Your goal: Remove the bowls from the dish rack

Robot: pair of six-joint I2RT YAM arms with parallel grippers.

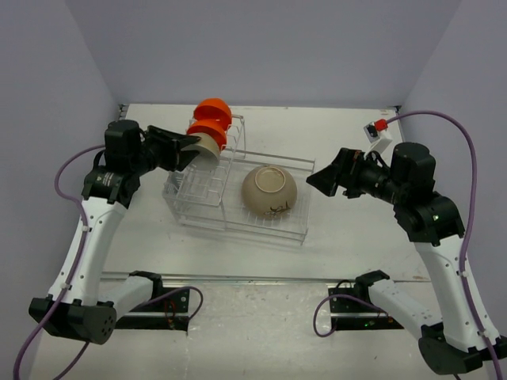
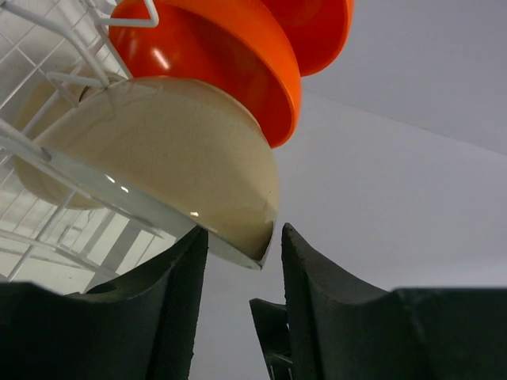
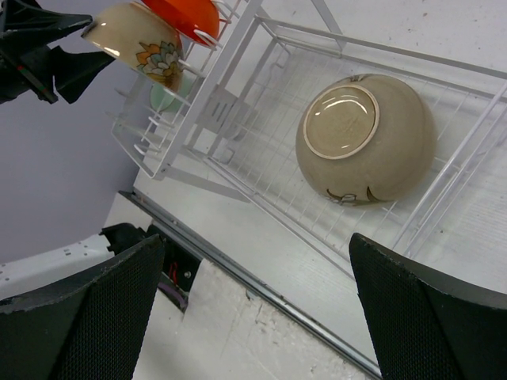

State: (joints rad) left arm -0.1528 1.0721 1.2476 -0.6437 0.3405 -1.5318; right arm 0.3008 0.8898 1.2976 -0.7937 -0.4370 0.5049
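A: Where is your left gripper (image 2: 244,231) sitting right now?

B: You are holding it at the top of the upright section of the dish rack (image 1: 202,195). Its fingers (image 2: 170,309) are standing on either side of the rim of the beige bowl (image 2: 174,150). They are standing partly apart and a gap is showing beside the rim, so you are not clamping it.

A: And how is that bowl lying?

B: It is leaning on edge in the upright slots, with rack wires crossing in front of it. The 2 orange bowls (image 1: 212,109) are standing just beyond it, toward the far side. The right wrist view is also showing a mint-green bowl (image 3: 162,96) sitting lower in the same section.

A: What is your right gripper (image 3: 255,240) doing?

B: You are hovering it with its jaws spread wide and carrying nothing. It is hanging just off the right end of the rack, above the table (image 1: 341,127).

A: And the big one?

B: The tan bowl (image 1: 269,190) is lying upside down in the lower basket section. Its foot ring is facing up and dark markings are showing on its side. Neither gripper is touching it.
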